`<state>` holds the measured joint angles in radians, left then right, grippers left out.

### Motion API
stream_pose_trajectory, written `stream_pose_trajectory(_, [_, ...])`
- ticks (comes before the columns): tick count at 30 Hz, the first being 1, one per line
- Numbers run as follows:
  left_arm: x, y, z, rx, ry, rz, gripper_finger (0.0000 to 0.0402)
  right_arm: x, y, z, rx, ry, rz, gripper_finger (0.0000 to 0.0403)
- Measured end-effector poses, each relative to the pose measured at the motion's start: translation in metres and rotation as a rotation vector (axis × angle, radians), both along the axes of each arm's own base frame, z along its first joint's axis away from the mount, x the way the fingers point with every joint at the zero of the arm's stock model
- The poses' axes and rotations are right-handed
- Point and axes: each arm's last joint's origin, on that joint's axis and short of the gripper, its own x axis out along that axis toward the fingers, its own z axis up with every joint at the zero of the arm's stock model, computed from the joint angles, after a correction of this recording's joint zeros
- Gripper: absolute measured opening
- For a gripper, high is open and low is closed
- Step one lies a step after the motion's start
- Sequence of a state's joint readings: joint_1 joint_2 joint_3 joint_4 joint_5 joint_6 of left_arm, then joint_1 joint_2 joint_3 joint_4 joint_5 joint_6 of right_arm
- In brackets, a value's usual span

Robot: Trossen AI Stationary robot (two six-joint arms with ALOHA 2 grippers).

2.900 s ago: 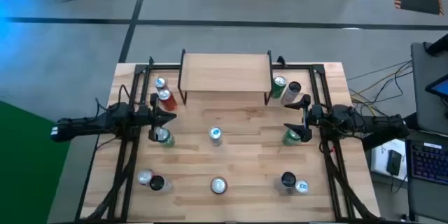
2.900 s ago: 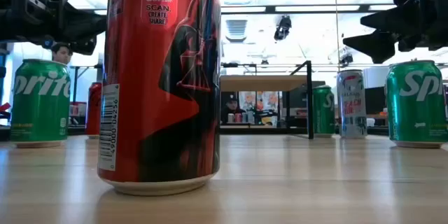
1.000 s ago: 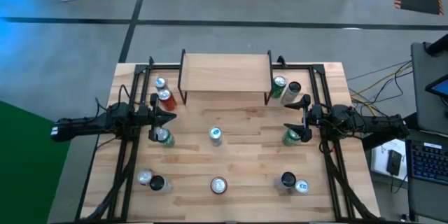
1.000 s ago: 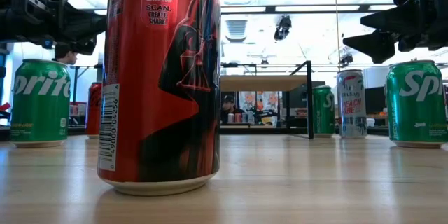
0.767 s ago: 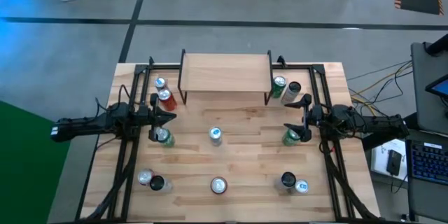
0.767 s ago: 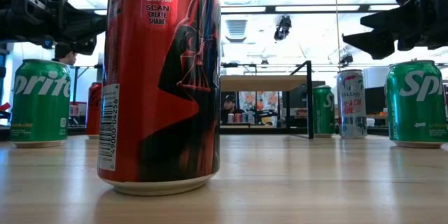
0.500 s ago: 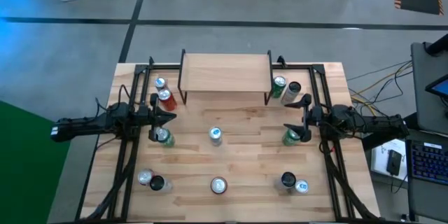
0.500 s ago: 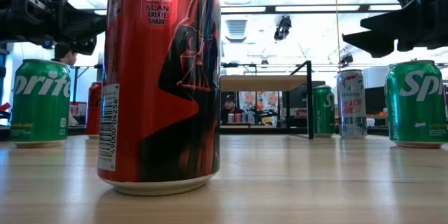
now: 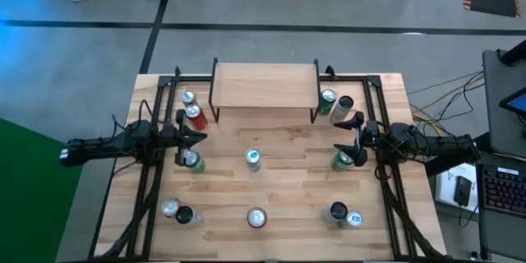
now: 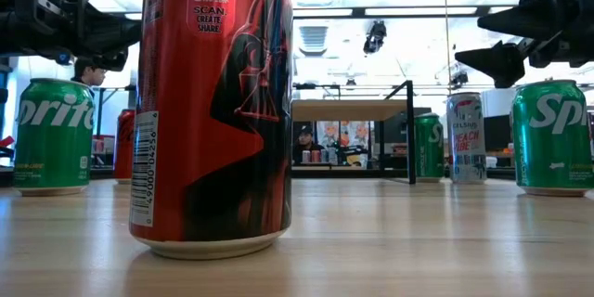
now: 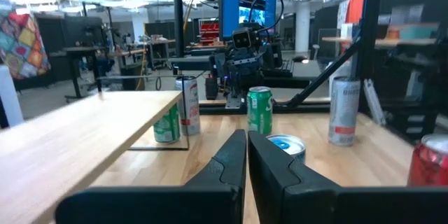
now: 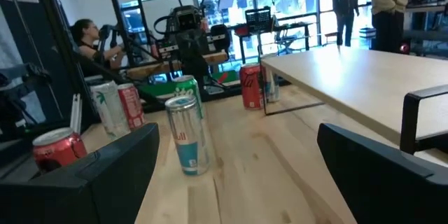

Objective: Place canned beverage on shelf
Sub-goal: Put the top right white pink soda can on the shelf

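Nothing moved; light-wood shelf (image 9: 265,85) on black legs sits bare.

Grey floor (image 9: 271,16), bright ceiling lights (image 10: 371,11), monitor screen (image 11: 248,0)

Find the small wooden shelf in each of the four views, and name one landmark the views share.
High view: shelf at top centre.
Low view: shelf at centre, beyond the red can.
Left wrist view: shelf on the left side.
Right wrist view: shelf on the right side.
Landmark: slim blue can, seen in all but the low view.
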<state>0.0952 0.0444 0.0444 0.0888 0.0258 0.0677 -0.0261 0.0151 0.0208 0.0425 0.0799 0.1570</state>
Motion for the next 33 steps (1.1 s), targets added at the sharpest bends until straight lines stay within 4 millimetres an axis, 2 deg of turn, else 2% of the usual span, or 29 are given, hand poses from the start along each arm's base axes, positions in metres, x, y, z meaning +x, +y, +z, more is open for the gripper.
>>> stream_pose_trajectory(4, [0.0, 0.0, 0.0, 0.018, 0.001, 0.002, 0.0, 0.0, 0.0, 0.0, 0.0, 0.0, 0.0, 0.0379])
stream_pose_trajectory(14, [0.0, 0.0, 0.0, -0.086, -0.006, -0.008, 0.0, 0.0, 0.0, 0.0, 0.004, 0.0, -0.009, 0.0379])
stream_pose_trajectory(18, [0.0, 0.0, 0.001, -0.03, -0.015, -0.003, 0.0, 0.0, -0.001, -0.001, 0.014, 0.009, -0.026, 0.0379])
stream_pose_trajectory(29, [-0.001, 0.0, 0.01, -0.017, -0.105, -0.004, 0.0, 0.0, -0.001, 0.002, 0.003, -0.019, -0.03, 0.0379])
stream_pose_trajectory(33, [-0.001, 0.0, 0.01, -0.017, -0.11, -0.004, 0.0, -0.001, -0.004, 0.006, 0.008, -0.058, -0.129, 0.0379])
